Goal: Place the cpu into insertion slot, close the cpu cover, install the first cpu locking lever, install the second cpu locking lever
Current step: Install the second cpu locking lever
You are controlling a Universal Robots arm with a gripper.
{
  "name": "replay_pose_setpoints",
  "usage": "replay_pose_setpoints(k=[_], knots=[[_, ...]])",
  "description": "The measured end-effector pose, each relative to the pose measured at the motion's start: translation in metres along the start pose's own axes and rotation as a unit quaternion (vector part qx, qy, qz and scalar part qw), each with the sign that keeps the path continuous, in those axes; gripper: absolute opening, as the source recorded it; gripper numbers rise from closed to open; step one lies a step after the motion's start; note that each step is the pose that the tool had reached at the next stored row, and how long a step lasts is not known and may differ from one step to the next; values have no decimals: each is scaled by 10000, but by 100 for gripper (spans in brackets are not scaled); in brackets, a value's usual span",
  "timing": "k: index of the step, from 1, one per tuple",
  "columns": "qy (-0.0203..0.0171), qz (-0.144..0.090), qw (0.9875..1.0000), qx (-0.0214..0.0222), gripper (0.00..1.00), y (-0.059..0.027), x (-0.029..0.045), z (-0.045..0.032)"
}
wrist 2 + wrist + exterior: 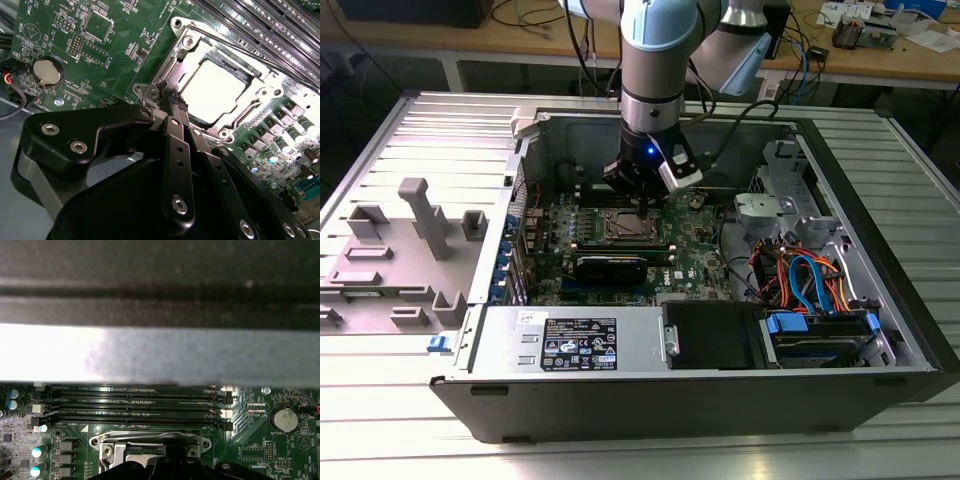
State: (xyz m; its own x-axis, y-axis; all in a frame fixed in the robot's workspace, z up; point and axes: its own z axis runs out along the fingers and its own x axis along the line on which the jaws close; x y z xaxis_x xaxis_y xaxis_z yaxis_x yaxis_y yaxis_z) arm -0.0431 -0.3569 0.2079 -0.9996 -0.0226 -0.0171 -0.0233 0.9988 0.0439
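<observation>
CPU (pixel 212 90): flat square chip w/ bright silver-grey top, glare-washed in the second wrist view. Lies level in the insertion slot (pixel 239 114), just beyond the claw (pixel 174 102) tips.

Insertion slot: square socket on the green board, silvery rim w/ screws at the corners; sits directly under the claw in the exterior view (pixel 625 226).

CPU cover (pixel 197 47): thin silvery frame plate w/ square window, lying down flat over the chip, whose top shows through the window. Its near corner is right at the claw tips, contact can't be judged. In the first wrist view (pixel 150 442) its far edge lies beside the memory slots.
</observation>
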Motion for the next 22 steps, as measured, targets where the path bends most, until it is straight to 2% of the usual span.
replay_pose_setpoints(k=[8,22], knots=[[0,0,10000,-1,11,-60,1,-2],[0,0,10000,0,11,-78,2,-3]])
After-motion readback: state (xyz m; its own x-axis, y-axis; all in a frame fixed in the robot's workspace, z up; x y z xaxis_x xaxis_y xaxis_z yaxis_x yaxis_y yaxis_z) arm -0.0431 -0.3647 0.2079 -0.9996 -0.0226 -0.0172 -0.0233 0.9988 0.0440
